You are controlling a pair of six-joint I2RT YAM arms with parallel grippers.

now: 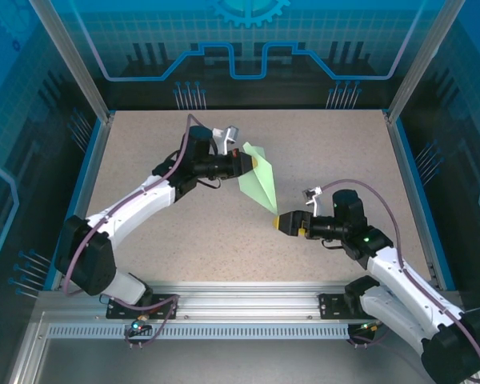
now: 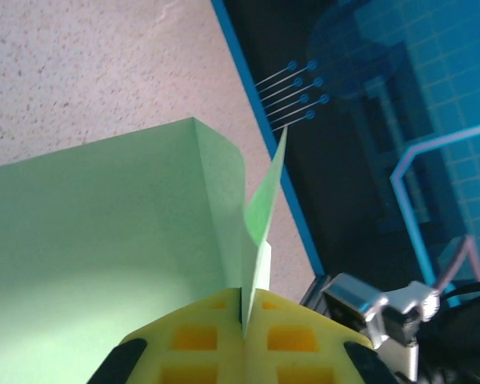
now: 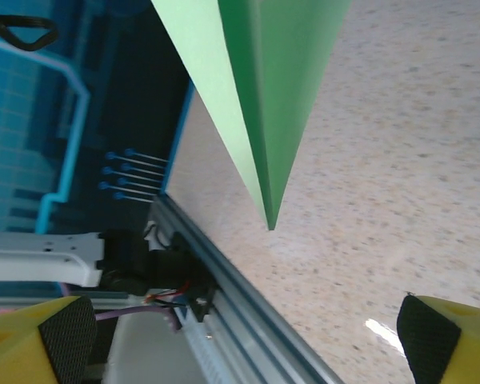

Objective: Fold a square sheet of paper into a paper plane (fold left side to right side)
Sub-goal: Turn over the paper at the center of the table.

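My left claw (image 1: pixel 251 164) clamps the paper plane (image 1: pixel 259 184) at its far end, while my right claw (image 1: pixel 286 222) gapes wide just beside its near tip.

The left gripper (image 1: pixel 254 163) is clamped on the wide end of the green plane (image 1: pixel 258 182), mid-table (image 1: pixel 184 240), and the dart slants down towards the near right. Its sharp tip ends just beside the right gripper (image 1: pixel 285 222), which faces it from the right, both arms angled in towards the centre.
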